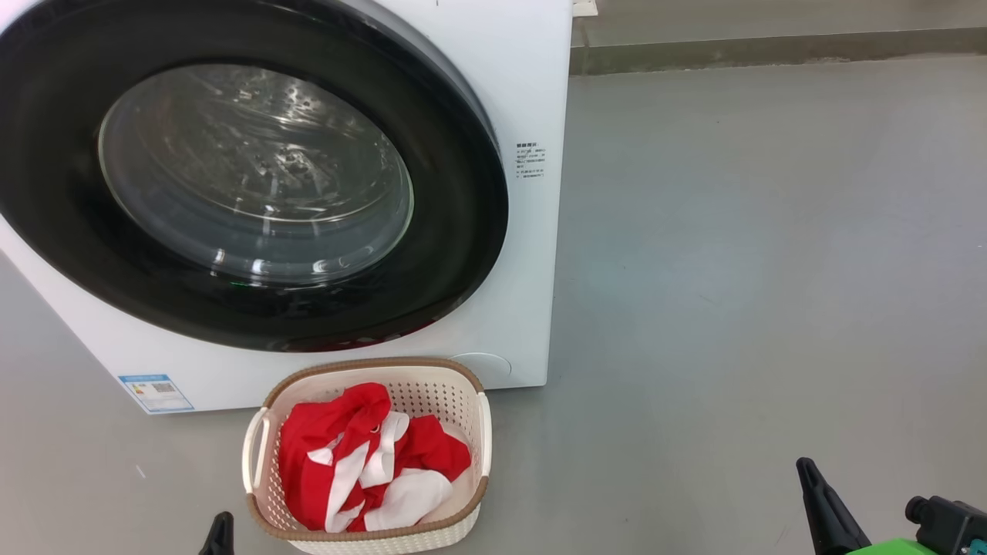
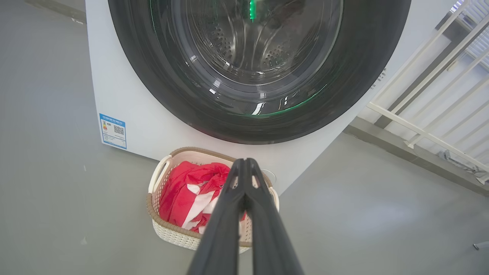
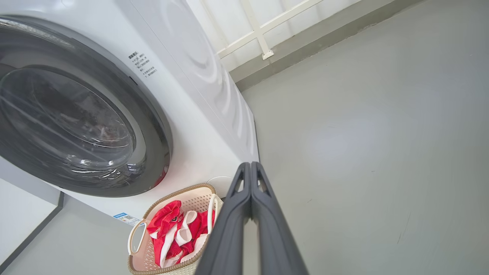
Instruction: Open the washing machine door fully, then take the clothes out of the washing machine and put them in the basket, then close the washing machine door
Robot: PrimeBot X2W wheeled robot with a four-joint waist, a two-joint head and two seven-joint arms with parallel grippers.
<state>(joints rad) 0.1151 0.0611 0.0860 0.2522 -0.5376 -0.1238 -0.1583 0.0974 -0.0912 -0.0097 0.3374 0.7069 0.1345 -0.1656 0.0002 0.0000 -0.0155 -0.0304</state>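
One washing machine [image 1: 532, 92] was seen standing on the grey floor [image 1: 732, 270], and its one round door [image 1: 455, 231] appeared to be shut flat against the white front. The perforated drum was visible through the glass. One blue label [image 1: 156, 392] was stuck at the lower left corner of the front, and one block of small print [image 1: 530, 160] was placed beside the door's right edge. One basket [image 1: 370, 361] was set on the floor just in front of the machine, below the door. Its two white handles [image 1: 254, 451] were turned to the sides. One bundle of red and white clothes [image 1: 324, 439] was held inside the basket; the number of garments could not be told. Two end effectors were counted, each with two dark fingers. The left end effector [image 2: 245, 162] was pressed closed, tip against tip, with nothing gripped, and its tips were seen over the basket's far rim in the left wrist view. The right end effector [image 3: 251, 165] was likewise closed on nothing, to the right of the basket.
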